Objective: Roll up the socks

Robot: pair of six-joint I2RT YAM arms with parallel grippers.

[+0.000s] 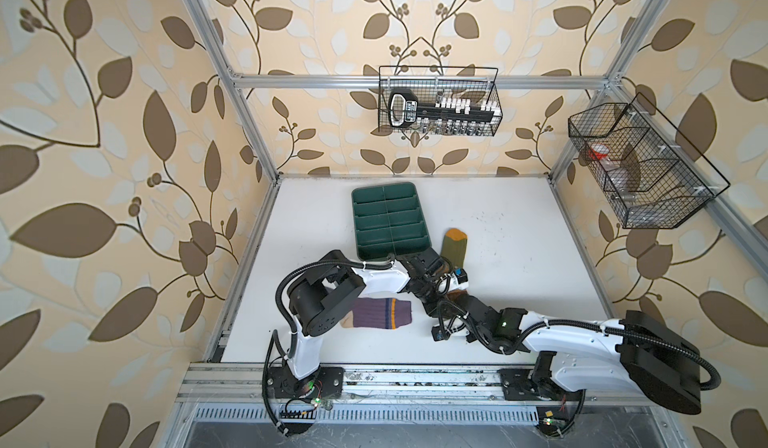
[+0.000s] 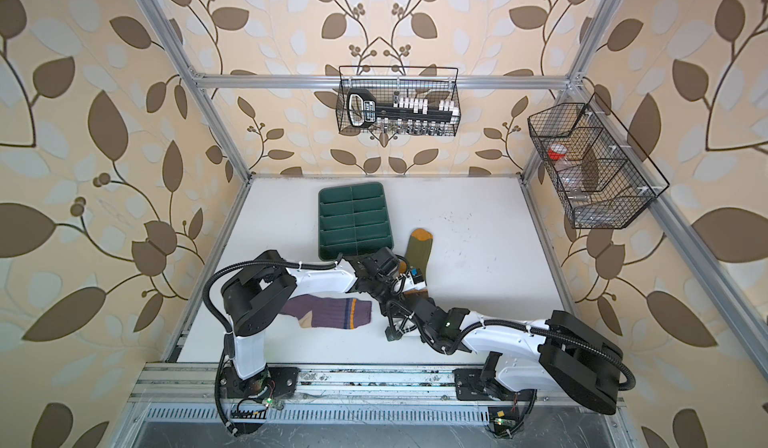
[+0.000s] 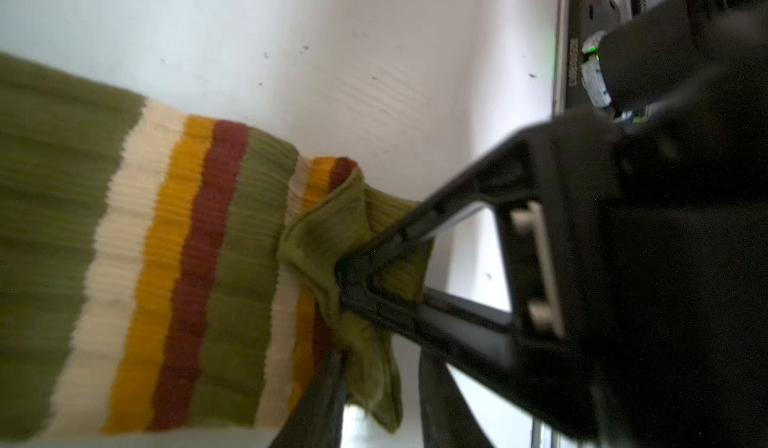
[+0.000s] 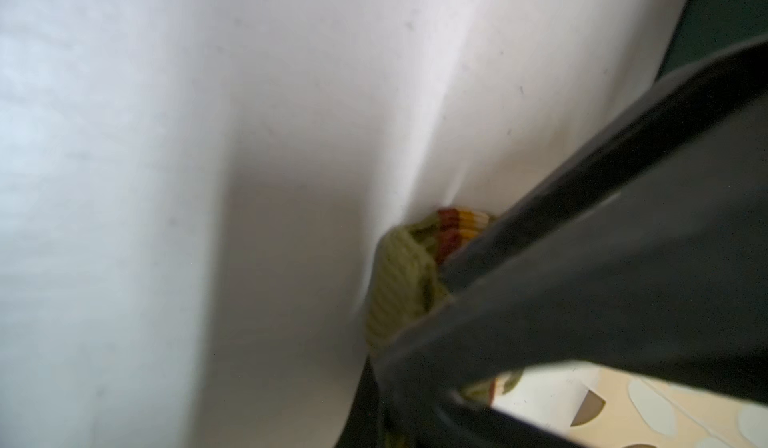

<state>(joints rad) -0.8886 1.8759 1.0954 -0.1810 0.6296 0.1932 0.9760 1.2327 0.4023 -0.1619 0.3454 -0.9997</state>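
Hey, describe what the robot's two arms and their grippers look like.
Both the left arm and right arm have white shells, black joint housings and black corrugated cable hoses tied on with white zip ties. A green light glows on the right wrist. The right gripper is black, with hollow triangular-frame fingers.

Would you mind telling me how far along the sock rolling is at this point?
Nothing looks finished: the purple sock lies flat and unrolled. In hand: the right gripper is shut on the cuff of the olive sock, which is only bunched there, its foot lying flat beside the green tray. Left: rolling both socks.
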